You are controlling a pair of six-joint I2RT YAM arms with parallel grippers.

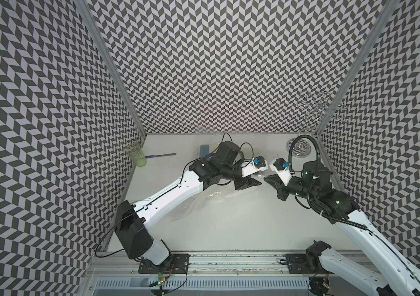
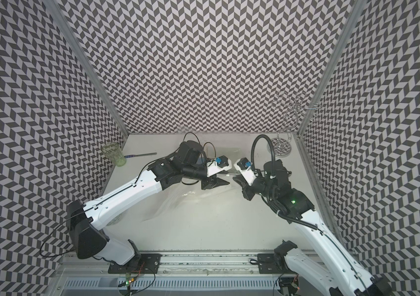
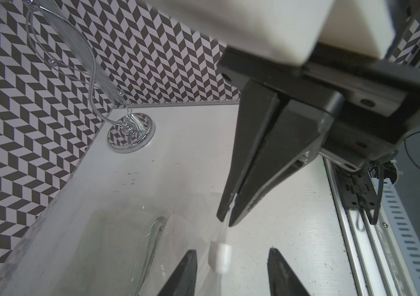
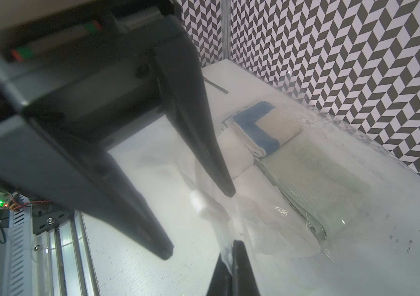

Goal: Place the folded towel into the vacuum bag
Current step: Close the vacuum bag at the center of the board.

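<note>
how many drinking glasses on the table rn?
1. A green-tinted glass stands in the far left corner by the wall, beside a thin tool. The arms hide some table, so another could be hidden.

Towel [image 1: 205, 150] between glass [image 1: 135, 156] and stand [image 1: 301, 150]

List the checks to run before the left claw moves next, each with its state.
1. Grip: right claw shut on the vacuum bag edge: ok.
2. Free tool: left claw open and empty: ok.
3. Load: folded towel neat, ungripped: ok.
4. Towel inside the bag: cannot tell.
5. Bag mouth spread open: cannot tell.
</note>
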